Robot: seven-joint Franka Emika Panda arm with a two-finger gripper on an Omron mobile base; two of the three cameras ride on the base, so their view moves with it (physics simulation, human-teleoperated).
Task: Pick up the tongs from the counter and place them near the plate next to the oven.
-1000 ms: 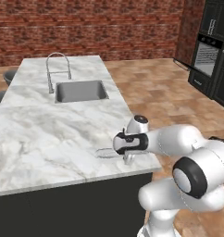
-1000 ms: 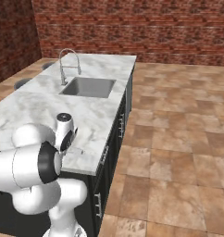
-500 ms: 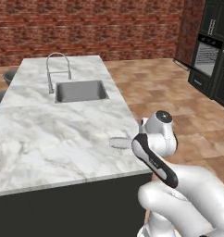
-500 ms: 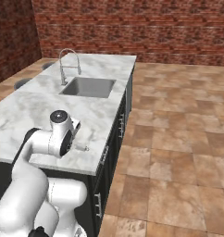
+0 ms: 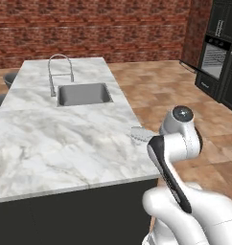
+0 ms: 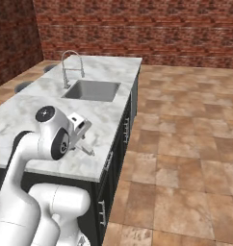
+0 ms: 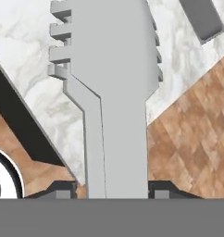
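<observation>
My gripper [image 7: 113, 192] is shut on the tongs [image 7: 115, 92], whose slim light-grey handle runs up between the two dark fingertips [image 7: 63, 190] to the wide toothed end. In the left base view the toothed end of the tongs [image 5: 139, 134] sticks out from behind my arm, just above the counter [image 5: 51, 139] near its right edge. From the right base view, the gripper [image 6: 81, 139] holds the tongs [image 6: 87, 151] over the front corner of the counter [image 6: 41, 108]. The oven [image 5: 214, 57] stands in dark cabinetry at the far right. The plate is out of view.
A steel sink [image 5: 83, 94] with a tall arched faucet [image 5: 58, 72] is set in the counter's far half. Brown tiled floor [image 6: 186, 158] lies to the right of the island. A red brick wall [image 5: 89, 28] closes the back.
The arm has swung round and risen. The tongs lay on the counter under the hand a second ago; now they are lifted in the shut gripper near the counter's right edge.
</observation>
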